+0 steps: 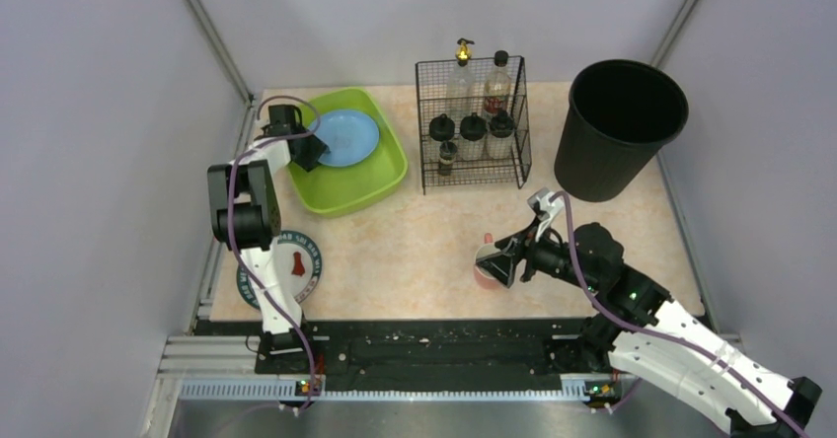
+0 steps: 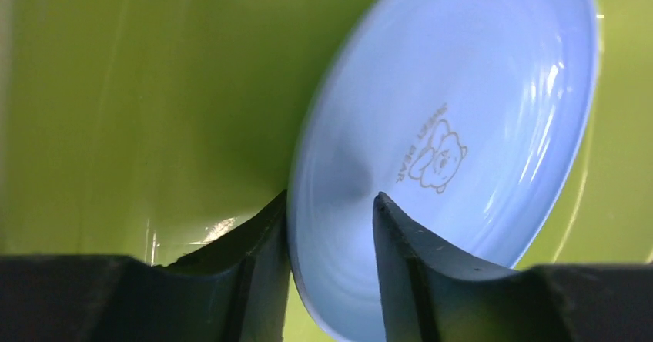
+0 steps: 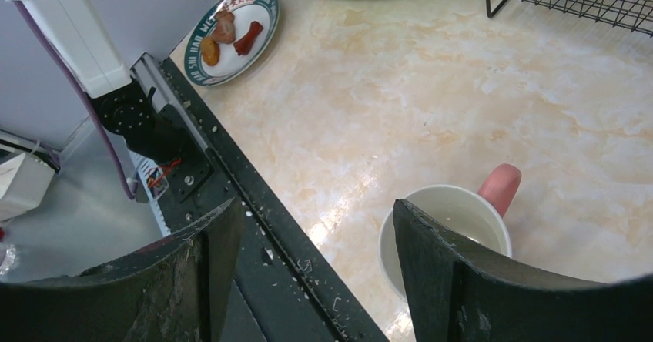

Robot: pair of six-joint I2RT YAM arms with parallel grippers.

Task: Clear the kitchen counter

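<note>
The beige-pink mottled kitchen counter (image 1: pixel 415 246) carries every item. My left gripper (image 1: pixel 307 152) reaches into the lime-green tub (image 1: pixel 367 183). In the left wrist view the left gripper (image 2: pixel 331 199) has its jaws either side of the rim of a light-blue plate (image 2: pixel 462 88), which leans tilted in the tub (image 2: pixel 115 88). My right gripper (image 1: pixel 501 258) is open over a pink mug with a pink handle (image 1: pixel 483 272) near the front edge. In the right wrist view the right gripper (image 3: pixel 316 212) is empty, and the mug (image 3: pixel 450 211) stands partly behind one finger.
A green-rimmed plate with food scraps (image 1: pixel 299 263) lies front left, also in the right wrist view (image 3: pixel 231 22). A black wire rack (image 1: pixel 472 132) of bottles stands at the back. A black bin (image 1: pixel 620 127) stands back right. A black rail (image 1: pixel 424 344) runs along the front.
</note>
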